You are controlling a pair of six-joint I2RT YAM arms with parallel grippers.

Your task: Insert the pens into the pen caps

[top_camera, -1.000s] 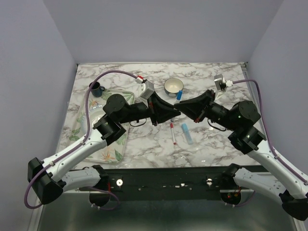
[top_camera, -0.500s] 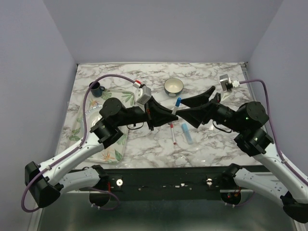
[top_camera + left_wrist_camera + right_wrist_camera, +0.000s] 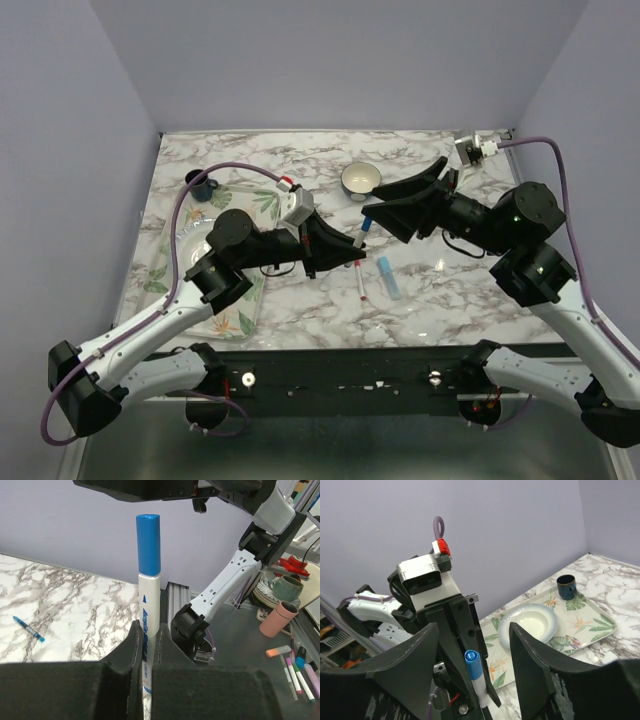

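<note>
Overhead, we see one marble table point(image 3: 450, 290) with two black-and-white arms reaching in from its near edge, the left arm point(image 3: 150, 325) and the right arm point(image 3: 560, 320), whose claws meet above the middle. The left arm stretches over one leaf-patterned tray point(image 3: 240, 300) at the left and hides part of the one white plate point(image 3: 192, 240) on it. One pale bowl point(image 3: 361, 180) sits just beyond the claws, and one dark blue mug point(image 3: 200, 185) stands at the tray's far corner. The left gripper point(image 3: 148, 630) is pinched narrow around one pen point(image 3: 148, 610), held above the table, white-barrelled with blue print, standing upright between the fingers in its wrist view. One blue pen cap point(image 3: 148, 545) sits on that pen's upper end. The right gripper point(image 3: 472, 627) stands wide and holds nothing; its wrist view looks straight at the capped end, framed between its two fingers. Two more pens lie side by side on the marble near the claws: one slim red-tipped pen point(image 3: 359, 280) and one thicker pale blue marker point(image 3: 388, 277). The left wrist view also shows one small blue pen point(image 3: 28, 629) lying alone on the marble. Beyond the table edge there, we count one pink cylinder point(image 3: 281, 618) and several loose markers point(image 3: 297, 672).
</note>
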